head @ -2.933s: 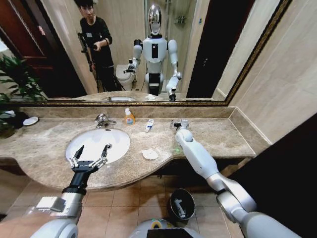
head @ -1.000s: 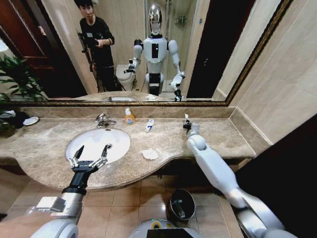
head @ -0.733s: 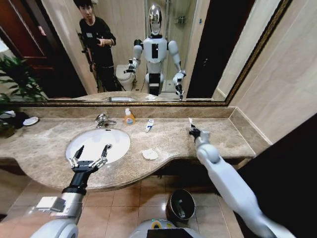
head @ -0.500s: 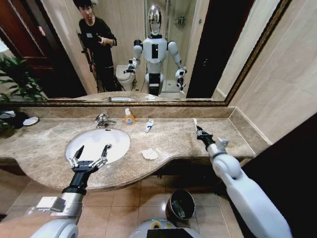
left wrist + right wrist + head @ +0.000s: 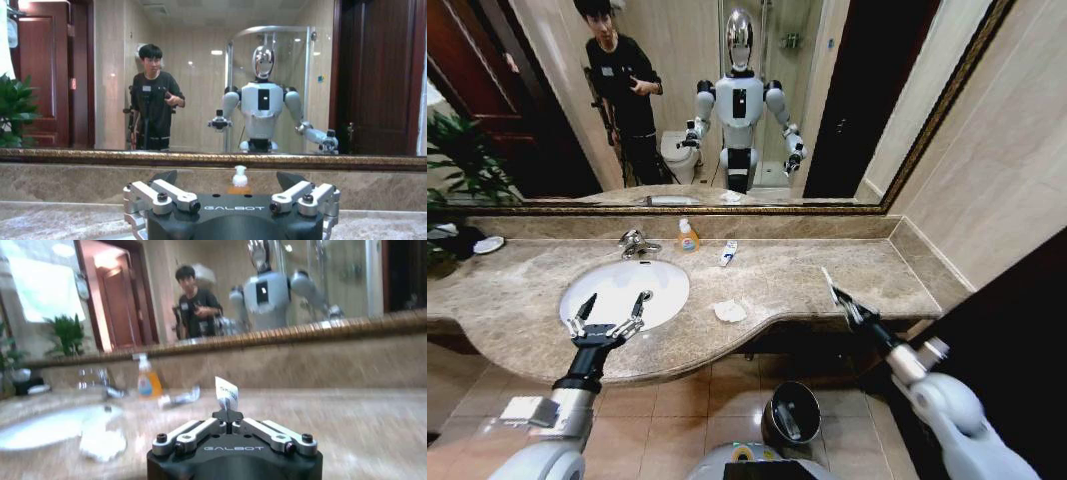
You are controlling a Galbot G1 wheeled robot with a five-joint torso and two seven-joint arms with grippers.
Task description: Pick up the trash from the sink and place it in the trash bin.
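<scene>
The right gripper (image 5: 840, 297) has its fingers clenched on what seems a small white packet (image 5: 227, 389); the left gripper (image 5: 610, 312), fingers released, hovers above the sink (image 5: 624, 289).

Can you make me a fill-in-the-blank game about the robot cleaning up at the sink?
1. The right gripper is shut on a small white ____.
2. The left gripper, hovering over the sink, has its fingers ____.
3. The crumpled tissue lies on the ____, not in the basin.
4. The trash bin stands on the ____.

Missing words: packet; open; counter; floor
</scene>
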